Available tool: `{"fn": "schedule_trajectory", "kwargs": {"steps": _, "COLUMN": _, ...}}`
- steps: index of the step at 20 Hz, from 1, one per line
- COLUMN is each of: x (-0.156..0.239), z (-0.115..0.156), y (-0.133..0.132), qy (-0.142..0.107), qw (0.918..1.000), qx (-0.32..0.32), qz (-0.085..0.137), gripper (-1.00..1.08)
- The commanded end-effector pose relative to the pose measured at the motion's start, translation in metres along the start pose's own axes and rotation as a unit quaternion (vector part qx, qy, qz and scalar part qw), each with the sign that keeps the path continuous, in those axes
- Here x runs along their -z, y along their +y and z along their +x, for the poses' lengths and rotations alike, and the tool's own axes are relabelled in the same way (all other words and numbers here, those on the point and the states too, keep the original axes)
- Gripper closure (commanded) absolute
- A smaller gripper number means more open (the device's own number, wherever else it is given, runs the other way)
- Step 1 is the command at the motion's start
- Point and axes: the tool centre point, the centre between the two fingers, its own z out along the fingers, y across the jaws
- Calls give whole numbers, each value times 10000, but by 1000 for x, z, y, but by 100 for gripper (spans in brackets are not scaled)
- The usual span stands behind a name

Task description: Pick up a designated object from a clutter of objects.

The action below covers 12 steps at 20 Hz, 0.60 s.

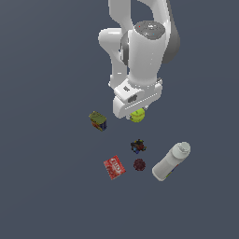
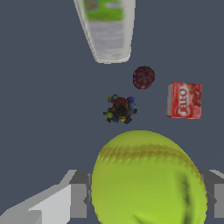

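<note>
The yellow-green softball with darker stitched seams sits right under the white hand, between the fingers of my gripper (image 1: 136, 116). In the wrist view the ball (image 2: 148, 179) fills the gap, with a grey finger (image 2: 78, 200) against one side and the other finger (image 2: 218, 200) at the opposite side. The gripper is shut on the ball. Whether the ball rests on the floor or hangs above it I cannot tell. The remaining clutter lies apart from it.
A dark multicoloured knobbly cluster lies closest to the ball. Beyond it are a dark red bumpy ball (image 1: 139, 164), a small red box (image 1: 114, 167) and a white bottle (image 1: 171, 161) standing upright. A green-blue box (image 1: 98, 121) stands toward the exterior view's left.
</note>
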Motion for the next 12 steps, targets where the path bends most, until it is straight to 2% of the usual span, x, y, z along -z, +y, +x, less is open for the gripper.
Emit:
{"fn": "schedule_trajectory", "kwargs": {"steps": 1, "x": 23, "z": 4, "y": 17, "qy": 3, "qw": 10000, "qx": 2, "qz": -3, "gripper": 108}}
{"fn": "schedule_trajectory", "kwargs": {"steps": 12, "x": 106, "z": 20, "y": 81, "qy": -3, "qw": 10000, "qx": -5, "qz": -17, "gripper": 108}}
